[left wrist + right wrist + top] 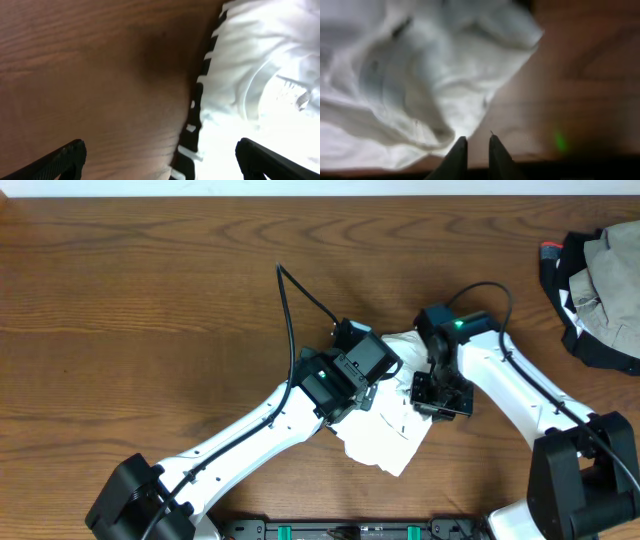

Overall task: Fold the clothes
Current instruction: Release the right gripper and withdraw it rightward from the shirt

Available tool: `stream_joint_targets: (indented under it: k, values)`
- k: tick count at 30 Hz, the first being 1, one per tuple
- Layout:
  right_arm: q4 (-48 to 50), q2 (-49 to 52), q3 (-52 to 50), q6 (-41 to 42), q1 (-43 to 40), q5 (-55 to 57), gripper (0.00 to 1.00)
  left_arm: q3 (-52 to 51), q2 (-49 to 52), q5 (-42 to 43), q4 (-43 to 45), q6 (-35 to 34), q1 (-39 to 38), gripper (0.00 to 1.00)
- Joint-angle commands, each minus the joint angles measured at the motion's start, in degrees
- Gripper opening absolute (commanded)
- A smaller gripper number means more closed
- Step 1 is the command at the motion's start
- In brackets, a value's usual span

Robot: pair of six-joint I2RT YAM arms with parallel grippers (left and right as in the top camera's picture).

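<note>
Brown wood-grain tabletop (150, 300) fills the overhead view, and the clothes (385, 445) lie as a small, rumpled white bundle near its front middle, mostly hidden under the two wrists. The left fingers (65, 160) are spread wide and hold nothing, hovering above the bundle's edge where black stripes (200, 95) run alongside bare wood. The right fingers (457, 157) show only a narrow slit between them with nothing in it, their tips right at the cloth's edge; no fabric appears to be pinched. The main risk, as I judge it, is the crowding: both wrists hang close together over one small bundle, so a careless lift or swing could knock one against the other. The thin cloth could also catch on a fingertip as an arm leaves and drag a fold open. The bundle looks loose and creased rather than flat, so a nudge might undo it. A pile of other garments (600, 290) sits well apart at the right edge, out of harm's way.
</note>
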Motion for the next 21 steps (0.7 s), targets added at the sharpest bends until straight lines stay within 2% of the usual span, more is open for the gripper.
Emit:
stream_joint_targets:
  k: [1,2,3,4,6,8,12,16,21]
  values:
    - [1.53,-0.2,0.48,-0.85,-4.74,2.12,0.25,-0.13,-1.16,10.16,-0.2,7.54,0.15,0.97]
    - [2.34,-0.2,0.48,-1.6,-6.4,2.08,0.71,-0.13,-1.16,14.03,0.13,9.53,0.15,0.97]
    - [3.17,-0.2,0.48,-2.64,-8.35,1.92,0.93,-0.13,-1.16,17.73,0.59,11.63,0.13,0.97]
    - [3.91,-0.2,0.48,-4.09,-10.38,1.42,0.99,-0.13,-1.09,20.15,1.22,12.87,0.09,0.97]
    - [5.07,-0.2,0.48,-6.21,-14.16,0.5,0.99,-0.13,-0.94,21.35,2.62,13.18,-0.09,0.93]
    - [5.7,-0.2,0.48,-6.78,-17.92,-0.2,0.99,-0.13,-0.66,21.31,4.2,13.14,-0.13,0.71]
    - [5.68,-0.2,0.46,-6.91,-22.58,-0.46,0.99,-0.13,0.15,21.31,7.34,12.5,-0.13,0.49]
    - [5.88,-0.2,0.46,-8.57,-23.98,-0.44,0.99,-0.13,1.25,21.38,7.82,10.27,-0.13,0.22]
    - [6.88,-0.2,0.46,-9.33,-23.98,-0.44,0.99,-0.13,4.76,25.31,7.45,10.16,-0.46,0.09]
